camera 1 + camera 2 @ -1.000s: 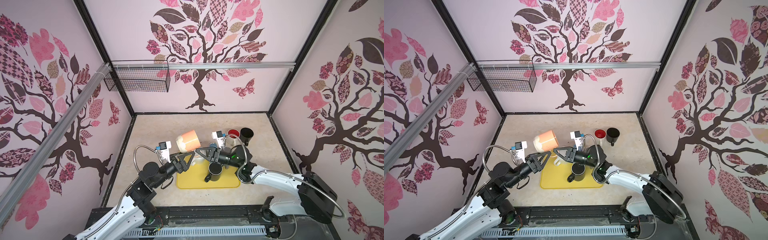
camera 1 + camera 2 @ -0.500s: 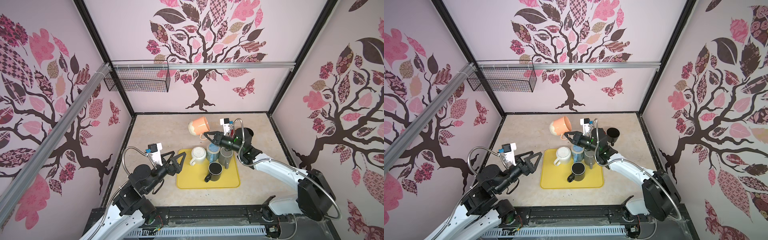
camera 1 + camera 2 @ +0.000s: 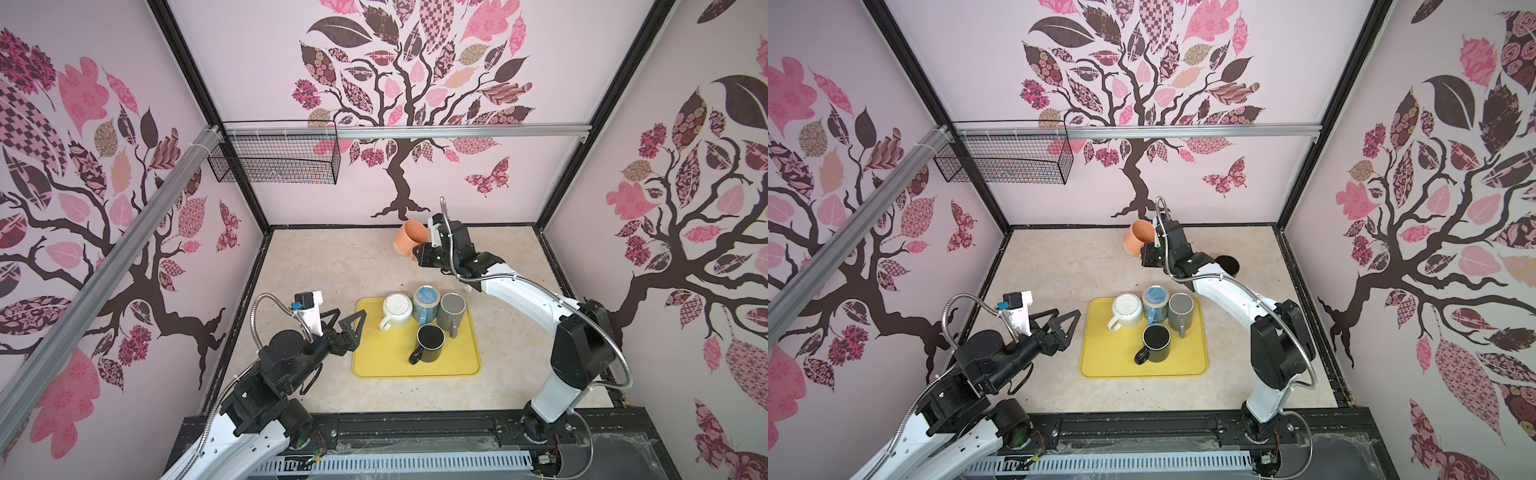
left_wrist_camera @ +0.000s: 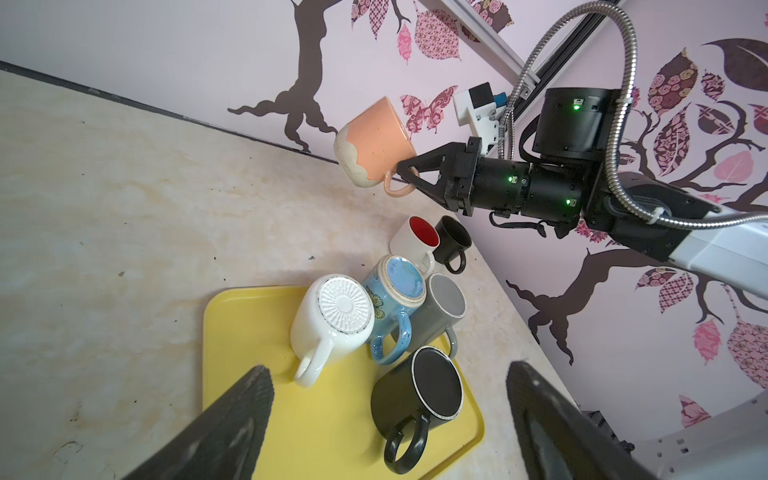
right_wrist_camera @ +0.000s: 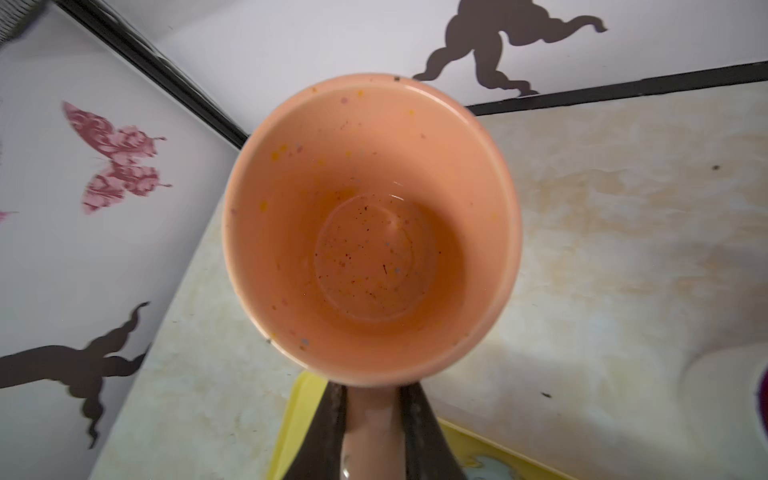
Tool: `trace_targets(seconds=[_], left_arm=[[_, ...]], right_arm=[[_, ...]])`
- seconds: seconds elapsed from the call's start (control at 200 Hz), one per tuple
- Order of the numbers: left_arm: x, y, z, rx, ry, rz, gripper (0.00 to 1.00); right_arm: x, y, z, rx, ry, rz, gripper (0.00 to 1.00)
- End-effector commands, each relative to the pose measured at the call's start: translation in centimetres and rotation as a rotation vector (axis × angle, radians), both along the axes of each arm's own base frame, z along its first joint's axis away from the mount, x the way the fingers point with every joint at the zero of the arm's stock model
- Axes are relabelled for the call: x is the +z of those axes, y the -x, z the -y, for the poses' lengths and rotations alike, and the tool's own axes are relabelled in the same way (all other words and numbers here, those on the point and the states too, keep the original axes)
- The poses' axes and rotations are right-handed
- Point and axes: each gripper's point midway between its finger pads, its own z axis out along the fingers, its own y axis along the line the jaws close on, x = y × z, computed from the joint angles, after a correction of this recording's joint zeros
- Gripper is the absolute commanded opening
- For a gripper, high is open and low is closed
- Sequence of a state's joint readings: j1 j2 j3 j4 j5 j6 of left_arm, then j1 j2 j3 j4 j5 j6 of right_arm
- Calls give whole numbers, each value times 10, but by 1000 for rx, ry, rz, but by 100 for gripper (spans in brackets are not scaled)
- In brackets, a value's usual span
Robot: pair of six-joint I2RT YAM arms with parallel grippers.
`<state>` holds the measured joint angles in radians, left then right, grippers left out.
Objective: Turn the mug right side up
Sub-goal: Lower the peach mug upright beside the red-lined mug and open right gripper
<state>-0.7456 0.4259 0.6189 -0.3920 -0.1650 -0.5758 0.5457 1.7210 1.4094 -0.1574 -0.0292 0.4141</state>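
Black and spread wide, our left gripper [image 3: 347, 316] hangs empty at the near left, just beside the left edge of the yellow tray [image 3: 374, 361] and touching nothing.

On the tray we see four mugs. The black mug [image 3: 430, 338] stands nearest, with its handle pointing near-left. Behind it three stand in a tight row. The white mug [image 3: 397, 309] is on the left, upside down with its ribbed base showing. The blue mug [image 3: 426, 301] is in the middle and the grey mug [image 3: 453, 307] on the right. We cannot tell for certain which way up the blue, grey and black ones stand.

Beyond the tray, to the far right on the marbled table [image 3: 316, 266], the left wrist view shows two upright mugs side by side. One is a white mug with a red inside [image 4: 417, 241] and the other a small black mug [image 4: 453, 241].

Farther still, our right gripper [image 4: 405, 172] is clenched on the handle of the orange mug [image 3: 409, 241]. It holds the mug clear of the table, close to the back wall. The mug is tilted, with its cream-glazed base low and to the left and its mouth raised toward the wrist. In the right wrist view we look straight into its speckled interior [image 5: 370, 232], with the dark fingers [image 5: 332, 419] pinching the handle.

A wire basket [image 3: 274, 162] hangs on the far wall, up at the left.
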Motion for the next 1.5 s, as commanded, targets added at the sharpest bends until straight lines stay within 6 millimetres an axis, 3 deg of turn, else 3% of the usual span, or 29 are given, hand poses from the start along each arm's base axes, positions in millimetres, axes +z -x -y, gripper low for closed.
trace_targets(seconds=[0.0,0.21,0.47,1.085,1.495], left_arm=[[17,-2,-3,13,-11,37,91],[10,-10,10,-14,-31,16,90],[0,-15,22,-43,-36,-21,90],[-16,-17,28,-60,-66,-64,90],[-22,-17,28,-59,-72,-76,90]], right_arm=[[29,-28,22,-64,119,127,0],[-1,-35,54,-116,203,64,0],[-29,-31,74,-147,264,20,0],[-78,-20,84,-171,294,-47,0],[-98,-13,94,-195,331,-76,0]])
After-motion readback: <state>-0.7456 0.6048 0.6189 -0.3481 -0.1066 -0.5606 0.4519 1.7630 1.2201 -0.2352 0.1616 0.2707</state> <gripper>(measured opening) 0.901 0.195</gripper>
